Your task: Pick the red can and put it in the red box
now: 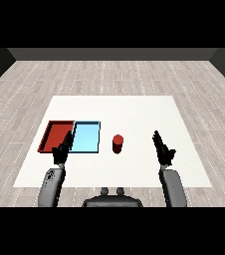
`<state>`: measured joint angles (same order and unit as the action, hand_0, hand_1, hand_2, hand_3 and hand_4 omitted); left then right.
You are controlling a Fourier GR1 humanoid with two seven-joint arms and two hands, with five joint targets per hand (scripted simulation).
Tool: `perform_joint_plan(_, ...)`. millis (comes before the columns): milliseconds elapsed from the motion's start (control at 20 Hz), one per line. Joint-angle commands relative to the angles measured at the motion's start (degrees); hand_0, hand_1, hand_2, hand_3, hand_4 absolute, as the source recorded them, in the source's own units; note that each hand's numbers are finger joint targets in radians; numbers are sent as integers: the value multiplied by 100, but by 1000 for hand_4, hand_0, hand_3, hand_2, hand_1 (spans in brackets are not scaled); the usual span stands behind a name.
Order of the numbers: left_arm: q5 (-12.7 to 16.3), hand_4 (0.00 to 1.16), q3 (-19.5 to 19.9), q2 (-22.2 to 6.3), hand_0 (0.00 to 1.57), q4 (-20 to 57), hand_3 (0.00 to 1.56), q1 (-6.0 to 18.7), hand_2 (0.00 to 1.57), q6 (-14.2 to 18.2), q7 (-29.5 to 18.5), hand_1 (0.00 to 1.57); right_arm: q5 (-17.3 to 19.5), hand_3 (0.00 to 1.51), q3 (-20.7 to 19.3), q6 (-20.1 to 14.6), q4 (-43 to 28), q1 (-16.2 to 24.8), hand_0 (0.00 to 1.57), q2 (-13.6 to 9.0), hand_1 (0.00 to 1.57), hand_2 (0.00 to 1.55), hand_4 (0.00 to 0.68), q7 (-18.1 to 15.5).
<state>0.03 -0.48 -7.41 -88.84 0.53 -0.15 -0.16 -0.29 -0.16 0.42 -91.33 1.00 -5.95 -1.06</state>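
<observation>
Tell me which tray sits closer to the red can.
The light blue tray: it lies directly left of the red can, with bare table between them. The red tray lies beyond it, farther left, at the table's left edge.

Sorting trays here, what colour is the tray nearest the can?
Light blue tray, seen in the head view.

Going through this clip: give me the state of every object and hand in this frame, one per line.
red can: upright on the table, right of both trays, not held.
red tray: on the table, nothing in it.
light blue tray: beside the red tray on its right, nothing in it.
left hand: open, holding nothing.
right hand: open, holding nothing.
</observation>
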Motion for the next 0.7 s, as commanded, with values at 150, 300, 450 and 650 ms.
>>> perform_joint_plan(150, -37, 0, 58, 167, 0, -103, 0, -25, 0, -116, -75, 0, -80, 0, -126, 181, -444, 494, 0, 32, 0, 0, 0, -49)
perform_joint_plan(300, 323, 0, 203, 410, 0, -730, 0, 435, 0, -77, -1231, 0, -446, 0, -100, 425, -948, 102, 0, 121, 0, 0, 0, -759)
perform_joint_plan(450, 370, 0, 205, 431, 0, -851, 0, 24, 0, -238, -1919, 0, -552, 0, -250, 664, -776, 321, 0, 35, 0, 0, 0, -1395)
perform_joint_plan(650, 372, 0, 355, 417, 0, -75, 0, 206, 0, -387, -2600, 0, -536, 0, -106, 882, -1061, 1088, 0, 108, 0, 0, 0, -1779)
